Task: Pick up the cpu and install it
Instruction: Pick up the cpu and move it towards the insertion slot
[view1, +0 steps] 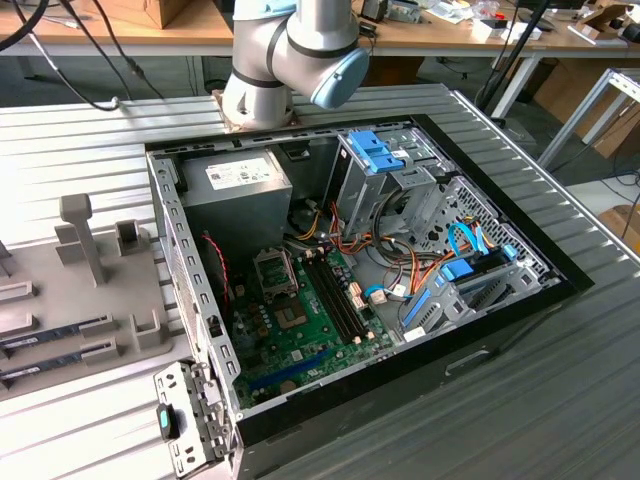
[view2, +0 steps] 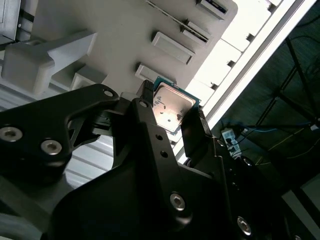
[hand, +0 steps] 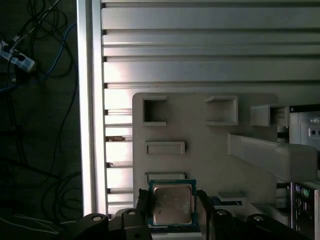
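Observation:
The cpu (hand: 172, 206) is a small square chip with a silvery top and a thin green rim. It sits between the two black fingers (hand: 143, 207) of my gripper (hand: 173, 210), which press on its two opposite edges. In the second wrist view the cpu (view2: 170, 106) catches the light, framed by the gripper (view2: 169, 111) over the pale grey parts holder (view2: 125, 40). In the exterior view the open computer case (view1: 200, 330) holds the green motherboard (view1: 300, 335) with its cpu socket (view1: 274, 270), and the arm's joints (view1: 290, 50) stand behind the case.
The grey parts holder (view1: 110, 290) lies at the exterior view's left with a tall post (view1: 82, 235) and memory sticks (view1: 55, 335). Inside the case are a grey power-supply box (view1: 235, 185), blue drive brackets (view1: 378, 150) and bundled cables (view1: 400, 270). Ribbed aluminium table (hand: 200, 45) surrounds everything.

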